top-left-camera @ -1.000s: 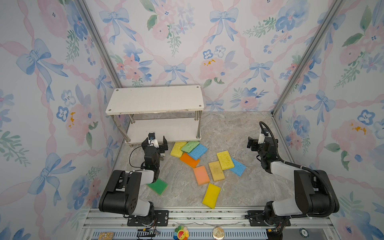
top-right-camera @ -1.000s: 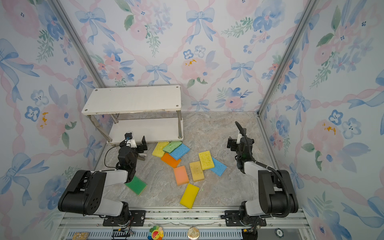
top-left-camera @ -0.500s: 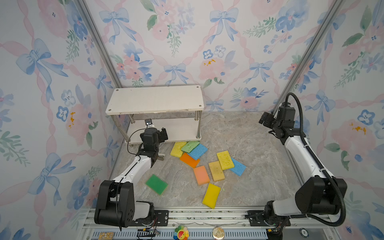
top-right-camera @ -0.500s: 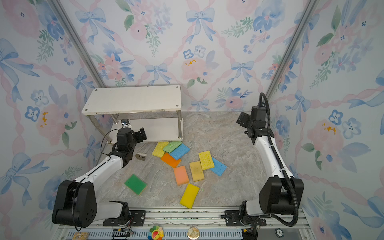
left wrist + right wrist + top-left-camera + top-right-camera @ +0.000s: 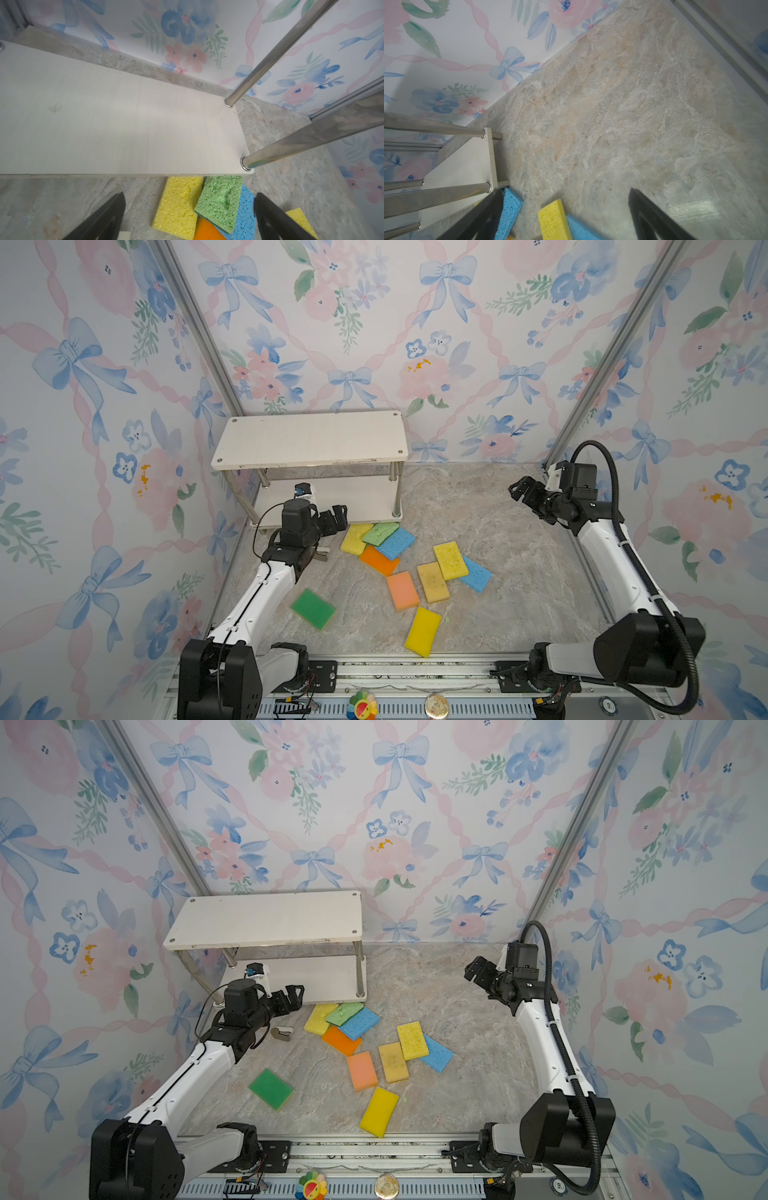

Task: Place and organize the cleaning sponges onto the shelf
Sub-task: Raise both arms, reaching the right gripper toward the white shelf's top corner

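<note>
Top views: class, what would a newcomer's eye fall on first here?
Bright sponges lie scattered on the floor before the white shelf, which stands back left with no sponge showing on it. The left gripper hangs open by the shelf's lower board; the right gripper, open too, hovers at the right.

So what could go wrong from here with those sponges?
The light green sponge lies partly on a blue sponge, so grabbing one may drag the other. The open left end effector sits close to the shelf, whose metal post it might knock while reaching in.
</note>
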Controlling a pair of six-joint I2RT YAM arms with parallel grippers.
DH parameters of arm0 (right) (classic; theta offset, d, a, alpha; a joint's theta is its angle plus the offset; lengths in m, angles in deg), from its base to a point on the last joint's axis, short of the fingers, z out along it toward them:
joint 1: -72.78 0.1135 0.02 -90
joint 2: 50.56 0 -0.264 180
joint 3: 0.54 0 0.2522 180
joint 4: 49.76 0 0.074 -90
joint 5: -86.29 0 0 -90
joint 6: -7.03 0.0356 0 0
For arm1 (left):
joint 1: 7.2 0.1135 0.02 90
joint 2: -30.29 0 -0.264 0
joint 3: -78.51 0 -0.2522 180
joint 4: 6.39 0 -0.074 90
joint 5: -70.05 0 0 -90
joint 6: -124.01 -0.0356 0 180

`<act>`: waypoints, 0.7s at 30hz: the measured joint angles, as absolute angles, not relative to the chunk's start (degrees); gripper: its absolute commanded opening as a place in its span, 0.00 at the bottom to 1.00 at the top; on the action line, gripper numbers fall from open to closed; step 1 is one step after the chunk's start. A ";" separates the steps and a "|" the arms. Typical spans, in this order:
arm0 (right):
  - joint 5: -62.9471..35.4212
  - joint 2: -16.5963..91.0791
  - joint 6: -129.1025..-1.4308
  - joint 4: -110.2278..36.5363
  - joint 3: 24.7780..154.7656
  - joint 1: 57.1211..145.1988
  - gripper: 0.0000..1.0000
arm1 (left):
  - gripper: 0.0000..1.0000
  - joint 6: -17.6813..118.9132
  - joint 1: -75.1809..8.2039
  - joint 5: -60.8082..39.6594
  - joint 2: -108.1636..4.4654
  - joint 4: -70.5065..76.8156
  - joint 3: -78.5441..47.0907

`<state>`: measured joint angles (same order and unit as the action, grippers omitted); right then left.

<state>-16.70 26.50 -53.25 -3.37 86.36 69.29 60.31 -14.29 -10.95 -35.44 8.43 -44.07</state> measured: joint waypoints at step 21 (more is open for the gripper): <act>-21.99 23.57 -48.22 -1.69 84.79 79.74 0.97 | 0.98 70.74 -27.10 1.57 -29.08 12.43 -51.83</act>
<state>-21.99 23.57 -48.22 -1.69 84.79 79.74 70.74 -27.10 1.57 -29.08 12.43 -51.83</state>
